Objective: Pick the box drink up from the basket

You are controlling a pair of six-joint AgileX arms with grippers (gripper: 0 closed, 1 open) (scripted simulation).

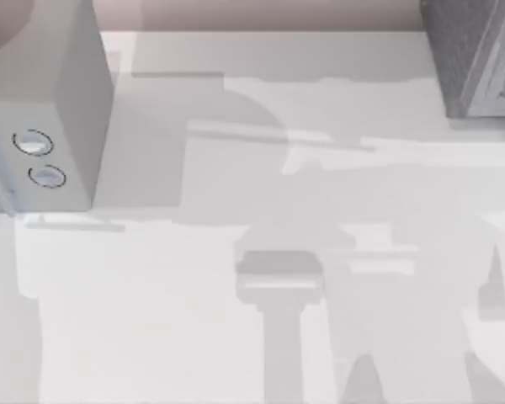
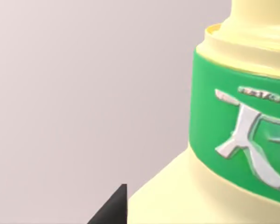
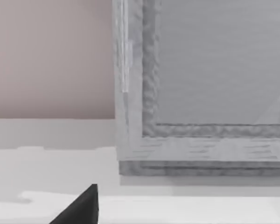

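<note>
Close against the left wrist camera stands the box drink [image 2: 210, 186], a pale yellow carton with a green band bearing white marks and a narrower yellow neck rising above the band. It sits just beside the dark tip of the left gripper [image 2: 113, 207], with a plain pinkish-grey backdrop behind it. Whether this claw is open, closed or holding the carton cannot be told, nor whether tip and carton touch.

At the right wrist, the dark tip of the right gripper [image 3: 81, 207] hangs over the white table [image 3: 37, 205], near a rough grey framed block [image 3: 200, 93] that stands on it. How this claw stands cannot be told either.

From above, that block [image 1: 475, 55] sits at the table's far right corner. A smooth pale grey box [image 1: 59, 101] with two round rings [image 1: 34, 143] on its face sits at the far left. Soft grey shadows [image 1: 282, 286] cross the table between them.
</note>
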